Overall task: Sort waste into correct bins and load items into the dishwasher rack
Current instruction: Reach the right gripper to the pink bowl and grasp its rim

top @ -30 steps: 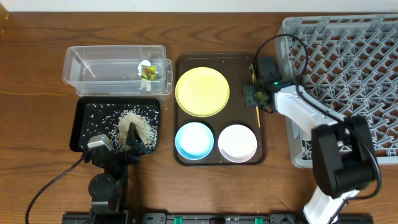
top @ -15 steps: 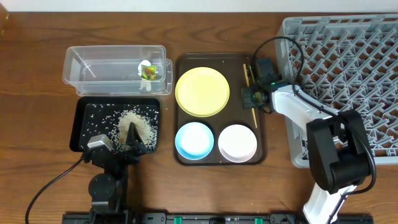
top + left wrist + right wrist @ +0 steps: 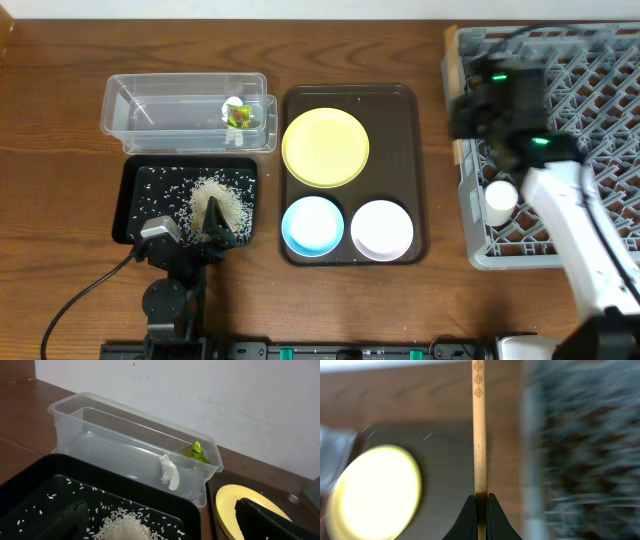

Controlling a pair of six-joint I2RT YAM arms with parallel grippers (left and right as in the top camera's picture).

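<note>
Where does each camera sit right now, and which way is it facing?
Overhead: above the table, looking straight down on clear tub, black tray, serving tray and rack; left arm and right arm show.
Left wrist: low over the black tray, facing the clear tub; open left gripper at bottom.
Right wrist: looks along the chopstick clamped in the right gripper.
Shared: all three see the yellow plate.

We read no words or numbers anywhere. The chopstick (image 3: pixel 478 435) bears three small diamond marks; print on the wrapper (image 3: pixel 196 451) is illegible.
</note>
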